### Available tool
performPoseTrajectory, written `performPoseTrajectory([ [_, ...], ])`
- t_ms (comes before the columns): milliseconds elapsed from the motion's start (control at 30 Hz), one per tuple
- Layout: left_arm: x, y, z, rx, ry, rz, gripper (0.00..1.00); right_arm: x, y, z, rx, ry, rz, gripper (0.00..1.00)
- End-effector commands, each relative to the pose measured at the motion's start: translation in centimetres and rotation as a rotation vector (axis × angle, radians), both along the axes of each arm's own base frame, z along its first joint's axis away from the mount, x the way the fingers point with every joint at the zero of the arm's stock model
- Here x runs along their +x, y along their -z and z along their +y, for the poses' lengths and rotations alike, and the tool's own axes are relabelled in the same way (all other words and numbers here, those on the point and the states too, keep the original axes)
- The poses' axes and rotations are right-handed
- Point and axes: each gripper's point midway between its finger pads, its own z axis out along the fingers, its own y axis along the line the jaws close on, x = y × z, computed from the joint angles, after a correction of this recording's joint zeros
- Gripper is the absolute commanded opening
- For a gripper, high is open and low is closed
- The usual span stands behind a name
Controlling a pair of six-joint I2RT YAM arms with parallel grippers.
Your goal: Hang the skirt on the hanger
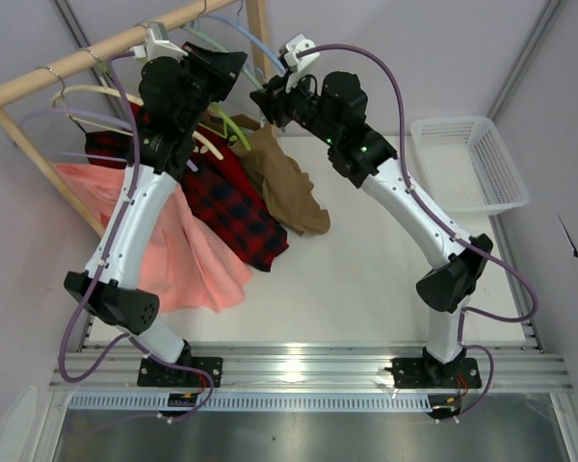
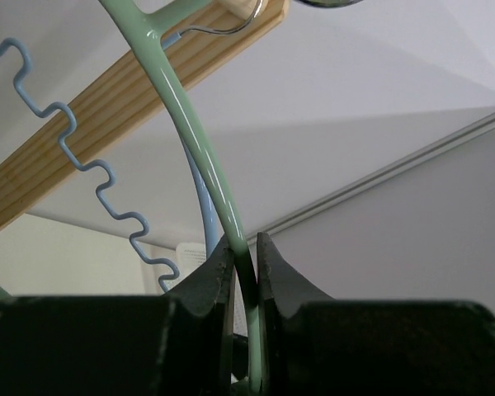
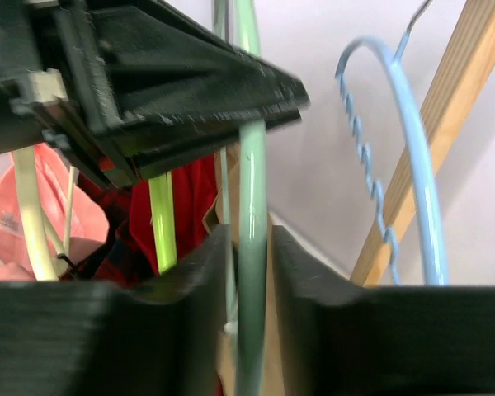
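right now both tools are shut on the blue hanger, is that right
No. Only the left tool is shut, and it is on the pale green hanger, not the blue hanger. The left wrist view shows the left tool pinching the pale green bar, with the blue one beside it untouched. The right wrist view shows the right tool opening around the same bar.

Rail, spare clothes and a basket.
A wooden rail [image 1: 96, 55] slants across the far left, with a blue hanger [image 3: 418, 181], a lime hanger [image 3: 162, 223] and a cream hanger [image 1: 96, 91] by it. Below hang a plaid skirt [image 1: 236, 217] and a pink skirt [image 1: 188, 260], side by side above the table [image 1: 366, 279]. A white basket [image 1: 450, 123] sits far right.
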Motion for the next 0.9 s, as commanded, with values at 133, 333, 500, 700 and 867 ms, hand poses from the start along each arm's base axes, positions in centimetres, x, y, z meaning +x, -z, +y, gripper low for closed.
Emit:
performPoseTrajectory([
  [133, -1.8, -6.7, 0.5, 0.009, 0.113, -0.187, 0.00, -3.4, -7.5, -2.3, 0.134, -0.008, -0.134, 0.68],
  [333, -0.4, -5.8, 1.3, 0.012, 0.107, -0.163, 0.00, -4.5, -6.7, -4.9, 0.098, 0.052, -0.123, 0.75],
  [500, 0.7, -4.8, 1.7, -0.027, 0.102, -0.135, 0.00, -5.6, -6.4, -7.4, 0.097, 0.098, -0.134, 0.76],
  [700, 1.8, -3.9, 1.7, -0.044, 0.088, -0.109, 0.00, -5.2, -5.6, -8.8, 0.090, 0.119, -0.129, 0.76],
  [867, 2.4, -2.1, 2.0, -0.059, 0.062, -0.063, 0.00, -5.1, -4.8, -9.1, 0.084, 0.121, -0.117, 0.77],
])
